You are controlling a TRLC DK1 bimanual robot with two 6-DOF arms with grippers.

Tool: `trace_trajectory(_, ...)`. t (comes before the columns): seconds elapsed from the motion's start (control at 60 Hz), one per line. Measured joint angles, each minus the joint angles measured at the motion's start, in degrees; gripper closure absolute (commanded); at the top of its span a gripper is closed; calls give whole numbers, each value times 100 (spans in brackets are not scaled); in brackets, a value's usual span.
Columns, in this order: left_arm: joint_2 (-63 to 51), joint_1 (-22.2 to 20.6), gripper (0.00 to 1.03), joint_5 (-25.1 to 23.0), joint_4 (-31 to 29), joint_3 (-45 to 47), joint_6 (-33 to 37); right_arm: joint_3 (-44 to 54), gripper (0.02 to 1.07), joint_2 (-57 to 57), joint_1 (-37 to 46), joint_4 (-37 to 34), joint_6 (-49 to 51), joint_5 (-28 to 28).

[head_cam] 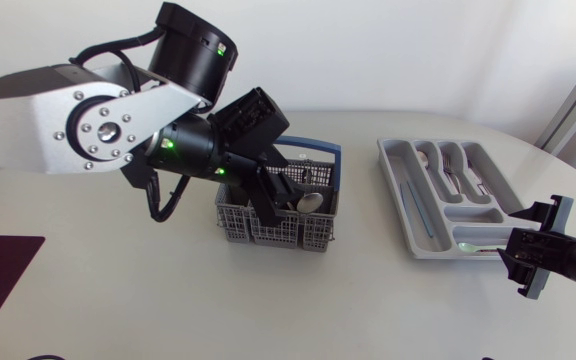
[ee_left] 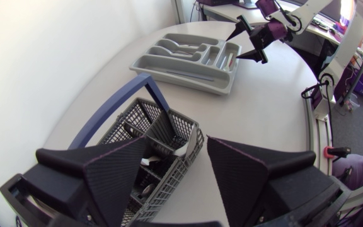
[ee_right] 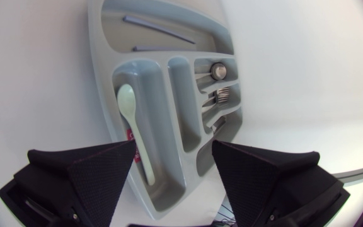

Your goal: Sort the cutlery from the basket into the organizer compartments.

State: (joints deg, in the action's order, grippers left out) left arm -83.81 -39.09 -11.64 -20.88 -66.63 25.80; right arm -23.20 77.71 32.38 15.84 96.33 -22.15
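You are holding your left gripper [ee_left: 178, 142] over the grey basket [ee_left: 159, 126] with the blue handle [ee_left: 115, 107]. Its jaws are spread wide and are gripping nothing. 1 finger [ee_left: 99, 170] is hanging over the basket's compartments. The other is standing outside the basket wall, above the bare table [ee_left: 263, 107], so the basket's corner is lying between them. In the head view, a metal spoon [head_cam: 311, 200] is leaning in the basket just beside the lowered finger; you cannot tell whether they are touching.

Your right gripper [ee_right: 174, 144] is hovering over the grey organizer [ee_right: 99, 82], well apart from the basket, with its jaws likewise wide and empty. A pale green spoon [ee_right: 134, 132] is lying in 1 long compartment, its handle running back between the 2 fingers. Ahead of the jaws, the short compartments are holding forks [ee_right: 222, 94] and a shiny spoon [ee_right: 218, 70]. 2 thin dark rods [ee_right: 162, 31] are lying in the farthest long compartment.
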Motion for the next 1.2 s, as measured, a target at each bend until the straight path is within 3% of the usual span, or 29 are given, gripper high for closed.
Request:
trace_trajectory(0.183, -175, -118, 38, 20, 0, 0, 227, -516, 12, -656, -70, -1652, -960, -365)
trace_trajectory(0.55, -680, -188, 39, 341, 339, 0, 824, -669, 12, -1408, -715, -2638, -1840, -682)
trace_trajectory(0.8, -907, -208, 61, 302, 535, 0, 896, -468, 12, -1674, -1064, -2686, -2039, -682)
trace_trajectory(1.033, -935, -223, 89, 26, 533, 0, 894, -398, 12, -1703, -1209, -2684, -2138, -680)
trace_trajectory(1.2, -953, -221, 100, -61, 503, -17, 876, -367, 12, -1714, -1285, -2682, -2140, -675)
